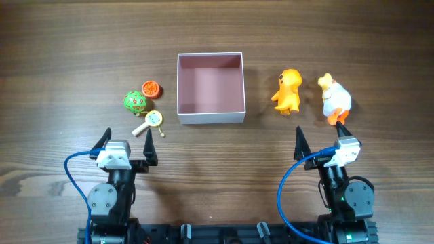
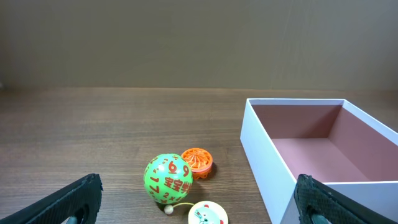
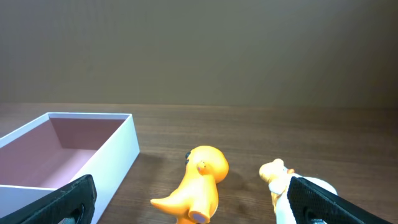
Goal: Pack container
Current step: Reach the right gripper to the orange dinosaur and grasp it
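While both finger pairs stand wide apart holding nothing, left gripper (image 1: 127, 144) and right gripper (image 1: 320, 135) sit well above the table (image 1: 68, 54). Just ahead of left: rattle (image 1: 150, 122), green ball (image 1: 135, 102), orange disc (image 1: 150, 88). Ahead of right: white duck (image 1: 334, 100), yellow toy (image 1: 288, 91) beside it. Container (image 1: 210, 116) upright at centre, between both toy groups.

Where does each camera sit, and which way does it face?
Overhead: above the table, facing straight down on the container; left gripper and right gripper, both open, at the bottom edge.
Left wrist: low on the left arm, facing forward at the green ball and container; the left fingers in the bottom corners.
Right wrist: raised, facing forward at the yellow dinosaur; the right fingers likewise.
Shared: the container shows in all three.
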Robot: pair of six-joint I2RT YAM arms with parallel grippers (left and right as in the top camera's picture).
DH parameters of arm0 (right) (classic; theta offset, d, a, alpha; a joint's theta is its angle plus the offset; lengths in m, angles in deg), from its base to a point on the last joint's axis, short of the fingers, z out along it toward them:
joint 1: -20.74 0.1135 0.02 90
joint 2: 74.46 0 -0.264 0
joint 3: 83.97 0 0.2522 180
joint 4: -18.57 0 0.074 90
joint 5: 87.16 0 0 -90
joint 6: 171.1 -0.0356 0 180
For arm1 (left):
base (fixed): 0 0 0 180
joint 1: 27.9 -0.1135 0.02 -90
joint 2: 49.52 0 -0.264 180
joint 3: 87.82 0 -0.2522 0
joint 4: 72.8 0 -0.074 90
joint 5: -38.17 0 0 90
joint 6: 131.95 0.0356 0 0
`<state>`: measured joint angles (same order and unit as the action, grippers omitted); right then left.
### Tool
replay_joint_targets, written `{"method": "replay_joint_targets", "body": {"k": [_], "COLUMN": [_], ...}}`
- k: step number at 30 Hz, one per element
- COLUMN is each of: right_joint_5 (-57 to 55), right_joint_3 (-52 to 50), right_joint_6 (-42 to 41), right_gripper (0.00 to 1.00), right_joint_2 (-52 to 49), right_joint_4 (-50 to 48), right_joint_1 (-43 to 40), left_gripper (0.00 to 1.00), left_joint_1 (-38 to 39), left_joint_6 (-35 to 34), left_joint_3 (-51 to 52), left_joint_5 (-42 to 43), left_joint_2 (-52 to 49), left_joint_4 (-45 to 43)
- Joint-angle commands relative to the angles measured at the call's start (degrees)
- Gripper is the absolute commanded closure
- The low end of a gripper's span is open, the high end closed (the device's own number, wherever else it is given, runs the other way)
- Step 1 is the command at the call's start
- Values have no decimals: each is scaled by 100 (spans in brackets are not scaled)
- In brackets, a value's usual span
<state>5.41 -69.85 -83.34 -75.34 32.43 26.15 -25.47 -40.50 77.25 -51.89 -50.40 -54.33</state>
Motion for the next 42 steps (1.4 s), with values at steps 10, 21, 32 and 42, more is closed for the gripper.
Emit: {"method": "replay_joint_targets", "body": {"k": [10,21,32,42], "right_joint_5": [11,11,11,129], "right_joint_3": [-7,-7,-7,278], "right_joint_6": [57,59,57,59], "right_gripper": [0,0,0,0], "right_joint_2": [46,46,46,9], "right_joint_4": [-24,-24,-24,-61], "right_joint_1": [-24,-24,-24,-24], "left_gripper": [0,0,0,0], "left_joint_1": [-48,-48,-48,-48], "left_joint_6": [114,114,114,114], "left_joint_3": [59,59,59,59], "left_joint_5": [68,68,68,68], "left_joint_2": [50,50,50,50], "left_joint_4": [-2,-2,-2,-2]}}
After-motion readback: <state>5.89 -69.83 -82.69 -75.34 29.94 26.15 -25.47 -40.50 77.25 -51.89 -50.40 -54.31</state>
